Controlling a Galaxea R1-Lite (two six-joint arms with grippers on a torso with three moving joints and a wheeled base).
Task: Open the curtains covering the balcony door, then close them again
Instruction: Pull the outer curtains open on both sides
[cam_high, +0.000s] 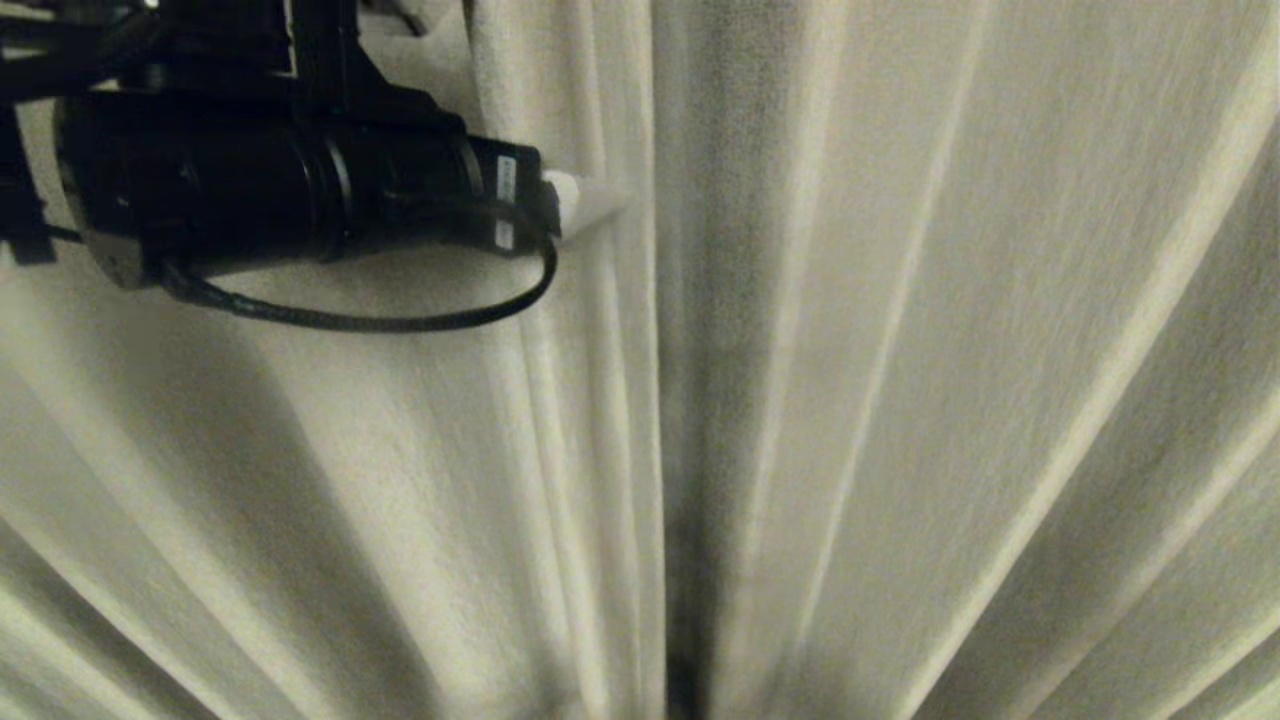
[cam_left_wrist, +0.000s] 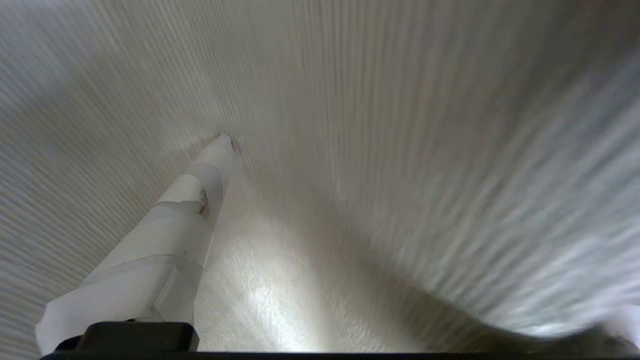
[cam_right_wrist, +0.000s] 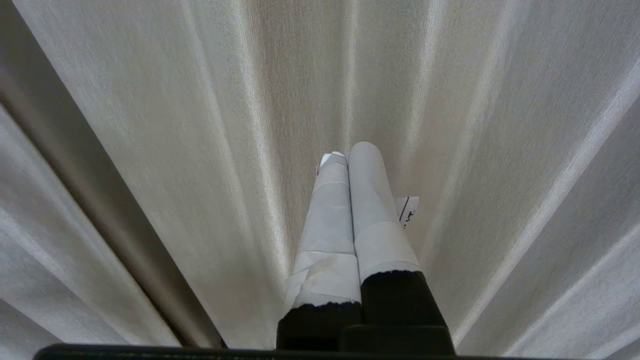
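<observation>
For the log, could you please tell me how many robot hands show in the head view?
1. The left hand is at upper left, its tip against the curtains beside the dark central fold. The right hand is outside that view; only its wrist camera shows it.

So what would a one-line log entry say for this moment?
scene: pleated cream-white fabric curtains drawn shut | left gripper: open, one white finger against fabric near centre seam | right gripper: shut, idle before the curtains
</observation>
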